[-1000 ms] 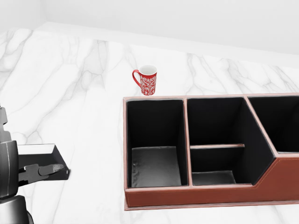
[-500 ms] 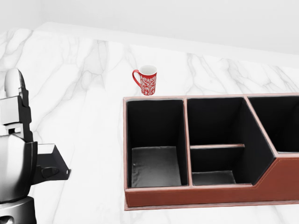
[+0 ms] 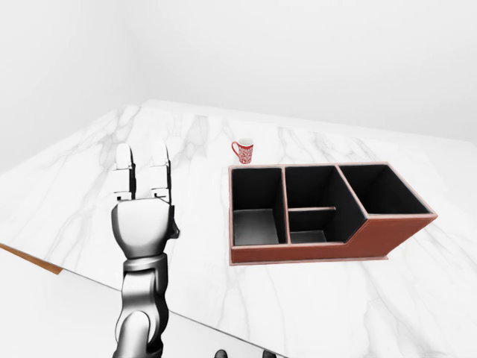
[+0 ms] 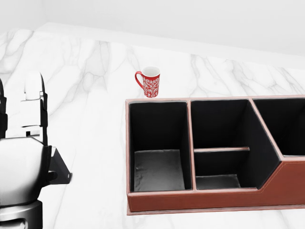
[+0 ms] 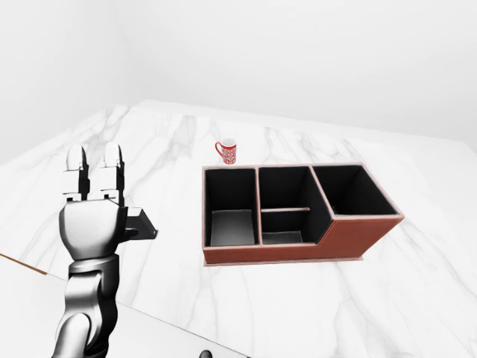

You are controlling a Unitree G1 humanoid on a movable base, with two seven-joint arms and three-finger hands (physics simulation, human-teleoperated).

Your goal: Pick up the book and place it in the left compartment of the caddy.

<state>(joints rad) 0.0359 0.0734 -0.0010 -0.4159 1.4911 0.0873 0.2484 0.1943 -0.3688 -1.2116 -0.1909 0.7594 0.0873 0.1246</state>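
Since a second ago the left hand has risen at the head view's left edge, fingers now pointing straight up, spread open. A dark flat slab lies on the counter beside the hand in the right-eye view; whether that is the book I cannot tell. No book shows elsewhere. At the hand's 3 o'clock sits the brown caddy, left compartment bare. At the caddy's 11 o'clock stands a red patterned mug, on the marble counter. Right hand unseen.
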